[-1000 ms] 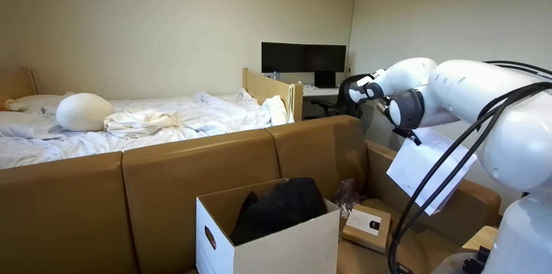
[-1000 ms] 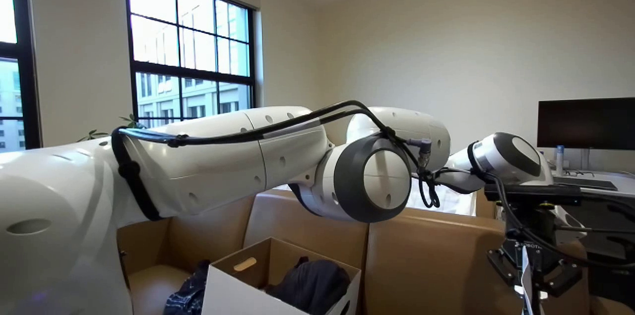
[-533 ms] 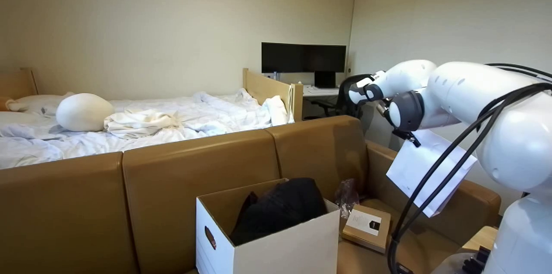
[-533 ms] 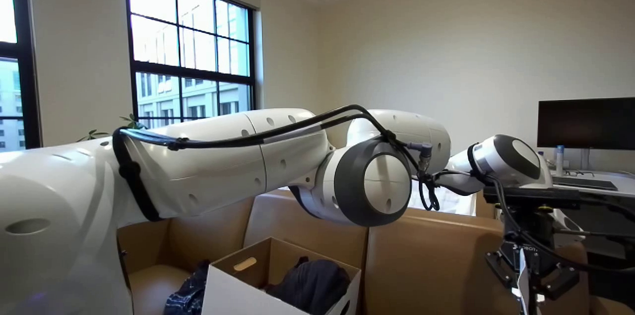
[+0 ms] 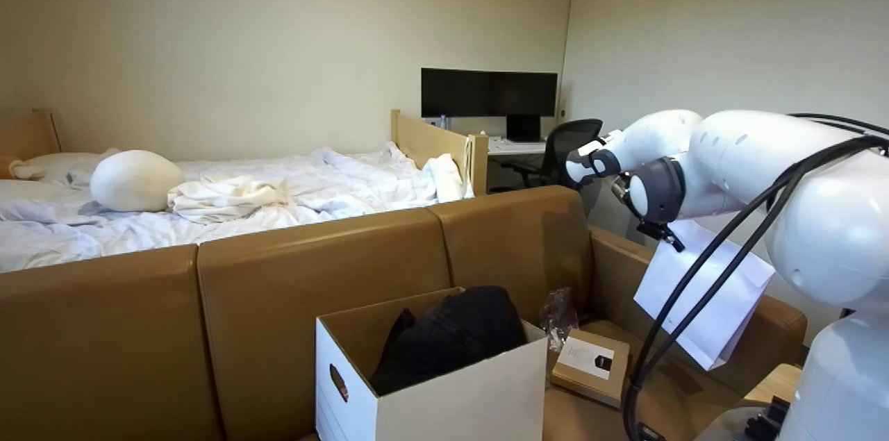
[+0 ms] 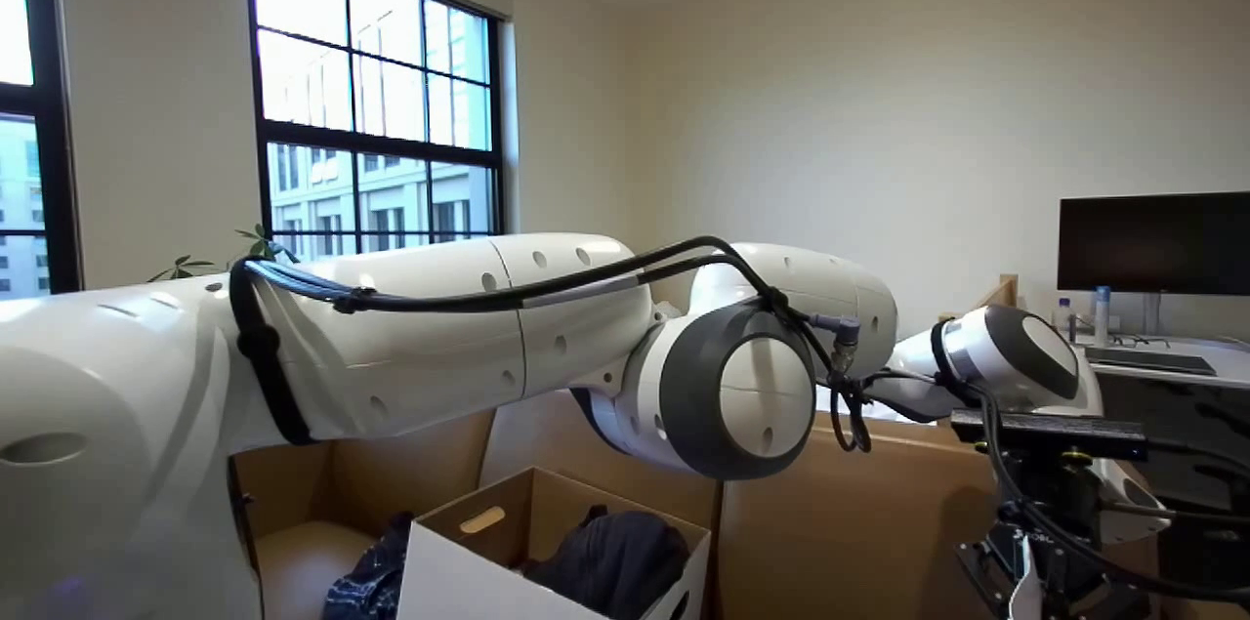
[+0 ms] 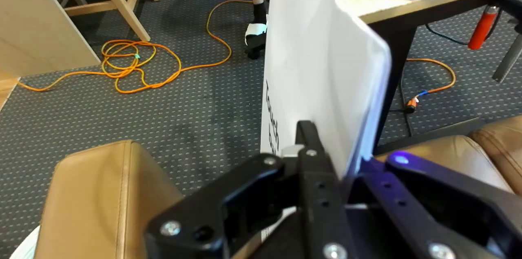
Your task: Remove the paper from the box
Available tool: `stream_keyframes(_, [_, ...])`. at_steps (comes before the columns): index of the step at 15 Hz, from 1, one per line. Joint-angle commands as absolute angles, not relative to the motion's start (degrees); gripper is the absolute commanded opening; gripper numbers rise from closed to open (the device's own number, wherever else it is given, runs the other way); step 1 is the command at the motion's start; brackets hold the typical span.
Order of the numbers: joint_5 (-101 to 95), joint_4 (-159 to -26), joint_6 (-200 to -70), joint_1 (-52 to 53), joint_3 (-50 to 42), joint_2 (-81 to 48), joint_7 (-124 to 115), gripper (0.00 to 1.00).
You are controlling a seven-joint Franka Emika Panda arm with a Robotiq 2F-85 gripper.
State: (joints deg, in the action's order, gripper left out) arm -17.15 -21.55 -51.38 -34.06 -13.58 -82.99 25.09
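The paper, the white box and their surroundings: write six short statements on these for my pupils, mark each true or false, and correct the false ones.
1. The gripper holds the paper clear of the white box. True.
2. The white box is closed at the top. False: it is open, and dark contents show inside.
3. No print shows on the paper. False: in the wrist view, dark print shows.
4. In an exterior view, the tan package lies right of the white box. True.
5. The white box has an oval hand-hole. True.
6. The monitor glows brightly. False: the monitor is dark.
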Motion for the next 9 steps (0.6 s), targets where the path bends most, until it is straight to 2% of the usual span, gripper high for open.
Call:
stream_keyframes(1, [-12.6, -20.31, -51.3, -36.87, -11.66, -82.92, 18.13, 0.03])
stream_keyframes(9, [-1.73, -21.87, -56.59, -42.31, -6.92, -81.4, 3.37, 0.03])
